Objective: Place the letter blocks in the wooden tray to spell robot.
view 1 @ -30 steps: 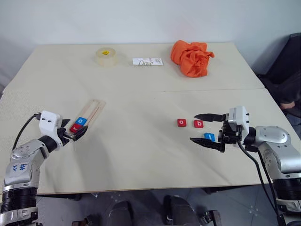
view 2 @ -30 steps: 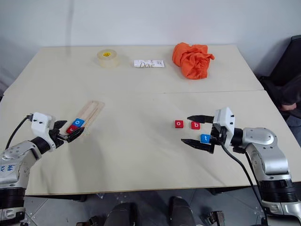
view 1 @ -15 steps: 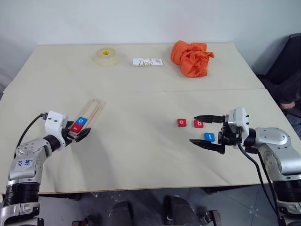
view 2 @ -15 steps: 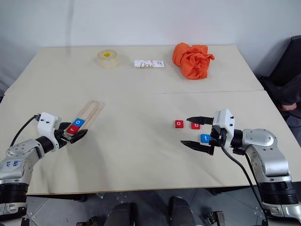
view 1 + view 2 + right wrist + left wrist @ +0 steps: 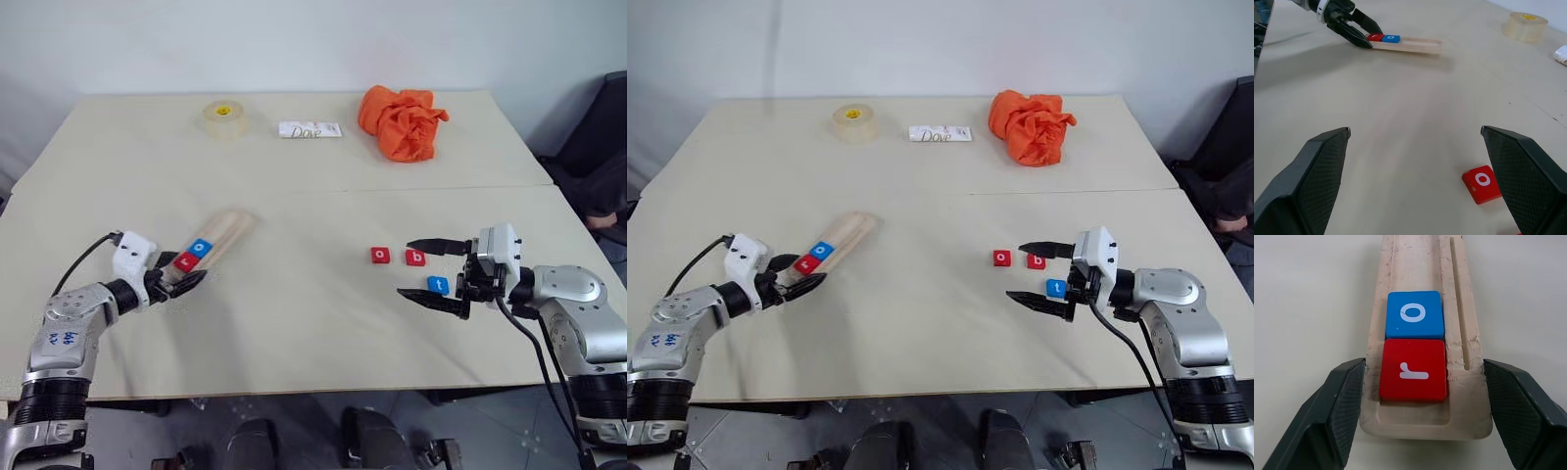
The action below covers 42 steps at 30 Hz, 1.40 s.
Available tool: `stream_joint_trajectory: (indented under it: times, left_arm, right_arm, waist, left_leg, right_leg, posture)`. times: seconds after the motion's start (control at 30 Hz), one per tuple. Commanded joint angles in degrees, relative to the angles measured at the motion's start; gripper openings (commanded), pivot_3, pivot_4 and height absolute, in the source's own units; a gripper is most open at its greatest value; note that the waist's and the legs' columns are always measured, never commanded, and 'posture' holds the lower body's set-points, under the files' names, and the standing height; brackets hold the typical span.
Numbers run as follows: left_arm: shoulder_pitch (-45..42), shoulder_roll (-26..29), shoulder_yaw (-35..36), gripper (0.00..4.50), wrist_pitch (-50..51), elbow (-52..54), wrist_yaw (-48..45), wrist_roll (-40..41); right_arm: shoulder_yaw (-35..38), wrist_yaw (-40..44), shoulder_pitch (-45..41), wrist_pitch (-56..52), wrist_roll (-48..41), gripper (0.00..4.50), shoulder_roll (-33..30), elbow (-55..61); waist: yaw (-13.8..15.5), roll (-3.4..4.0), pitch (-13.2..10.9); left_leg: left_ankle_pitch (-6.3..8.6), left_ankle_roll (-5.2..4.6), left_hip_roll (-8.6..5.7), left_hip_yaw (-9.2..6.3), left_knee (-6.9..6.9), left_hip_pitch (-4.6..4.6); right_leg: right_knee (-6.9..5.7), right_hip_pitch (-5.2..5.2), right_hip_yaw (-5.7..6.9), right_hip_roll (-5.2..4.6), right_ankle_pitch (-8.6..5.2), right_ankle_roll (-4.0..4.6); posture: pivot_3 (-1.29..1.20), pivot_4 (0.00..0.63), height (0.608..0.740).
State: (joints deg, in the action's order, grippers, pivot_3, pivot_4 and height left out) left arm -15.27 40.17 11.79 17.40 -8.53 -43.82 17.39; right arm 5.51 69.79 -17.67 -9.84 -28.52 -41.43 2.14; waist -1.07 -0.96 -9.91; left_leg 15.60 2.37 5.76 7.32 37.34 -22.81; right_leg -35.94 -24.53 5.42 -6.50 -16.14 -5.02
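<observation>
hidden or cut off: the near end of the long pale wooden tray (image 5: 210,247) sits between the left gripper's (image 5: 182,282) black jaws, so from the head views that end is partly covered; in the left wrist view the tray's far end runs out of frame.
hard to make out: the print on the white wrapper (image 5: 310,129) is small; the letters on the loose tiles read best from the head views.
wooden tray: lies slantwise on the left side of the beige tabletop (image 5: 294,323), its near end clasped from both sides by the left jaws, which press against its edges.
tray contents: a red square tile with a white r (image 5: 1413,371) at the near end of the groove, and a blue square tile with a white o (image 5: 1415,314) touching it just beyond; the rest of the groove is bare.
loose tiles: a red o tile (image 5: 380,256) and a red b tile (image 5: 415,258) side by side on the right of the tabletop, a blue t tile (image 5: 437,285) just nearer.
right gripper (image 5: 434,273): jaws spread wide, grasping nothing, one on each side of the blue t tile.
far edge: a roll of clear tape (image 5: 222,117), the wrapper, and a crumpled orange cloth (image 5: 400,119).
</observation>
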Motion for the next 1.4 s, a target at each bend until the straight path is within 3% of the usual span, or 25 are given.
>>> stream_joint_trajectory:
  times: [0.03,0.33,0.5,0.9,1.4]
  left_arm:
    - [-1.3,1.1,-1.6,3.4,-3.1,5.5,-5.0,1.1]
    - [-3.9,1.9,-9.0,3.4,-6.1,8.8,-17.5,0.8]
    - [-8.0,0.5,-16.2,3.4,-8.6,7.0,-20.0,-3.7]
    - [-11.9,-4.6,-24.9,3.4,-5.4,6.9,-20.2,-7.3]
    - [-13.0,-8.0,-28.0,3.4,-4.5,8.1,-19.3,-10.1]
  right_arm:
    - [2.7,-0.3,0.4,1.2,-0.7,4.5,-0.9,2.0]
    - [4.0,-0.5,3.4,1.3,-0.5,4.5,-1.4,3.8]
    - [5.7,-1.4,5.3,1.8,-0.4,4.5,-2.3,4.4]
    - [9.6,-5.8,13.3,0.2,-1.4,4.5,-2.2,11.5]
    - [10.2,-6.9,14.2,-0.1,-1.2,4.5,-2.2,12.1]
  waist:
    - [0.1,0.0,0.0]
    - [1.0,0.0,0.0]
    - [1.2,0.0,0.0]
    - [1.2,0.0,0.0]
    - [1.3,-0.01,0.0]
  left_leg:
    - [0.0,0.0,-0.01,0.01,-0.01,0.0]
    - [0.01,0.0,0.0,0.04,-0.01,0.0]
    - [0.01,-0.01,-0.01,0.04,0.03,0.0]
    - [0.01,-0.02,-0.01,0.02,0.13,-0.05]
    - [0.04,-0.08,-0.03,-0.04,0.33,-0.15]
  right_leg:
    - [0.01,0.0,0.0,0.0,0.0,0.0]
    - [0.03,-0.01,-0.03,0.04,0.0,0.0]
    - [0.02,-0.01,-0.05,0.04,0.0,-0.01]
    - [0.01,-0.02,-0.17,0.13,0.04,-0.07]
    - [0.01,-0.01,-0.26,0.16,0.08,-0.15]
  posture:
    - [0.0,0.15,0.74]
    - [0.0,0.15,0.74]
    - [0.0,0.15,0.74]
    - [0.0,0.15,0.74]
    - [0.0,0.15,0.74]
